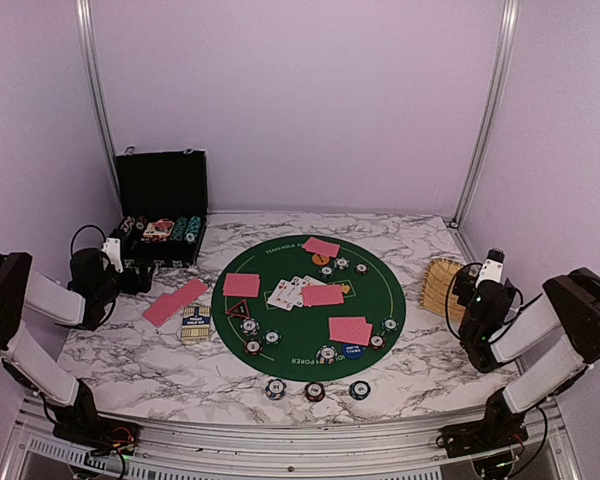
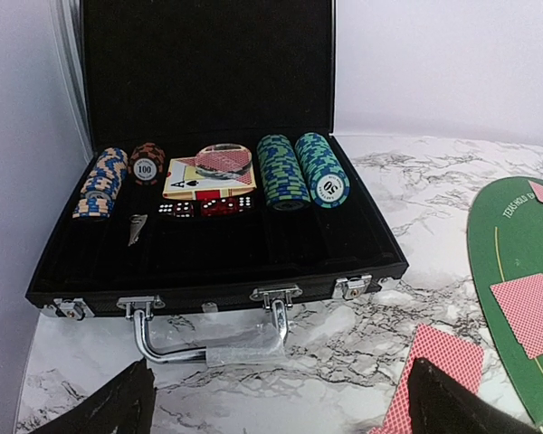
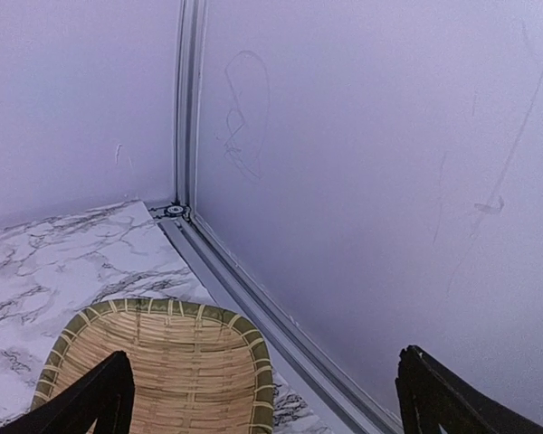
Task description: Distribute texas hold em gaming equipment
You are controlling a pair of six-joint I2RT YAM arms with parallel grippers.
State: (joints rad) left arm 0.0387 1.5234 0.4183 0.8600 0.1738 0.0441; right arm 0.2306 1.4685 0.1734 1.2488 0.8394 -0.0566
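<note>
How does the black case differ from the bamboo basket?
Black case: rigid, lid raised, holding chip stacks; bamboo basket: woven, lidless, its visible part bare. Case sits before the left hand, basket before the right hand. Both rest on the marble table, off the green mat.

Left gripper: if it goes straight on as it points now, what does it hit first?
Probably the chrome handle of the open black case, lying just ahead of the open left gripper; depth is hard to judge.
</note>
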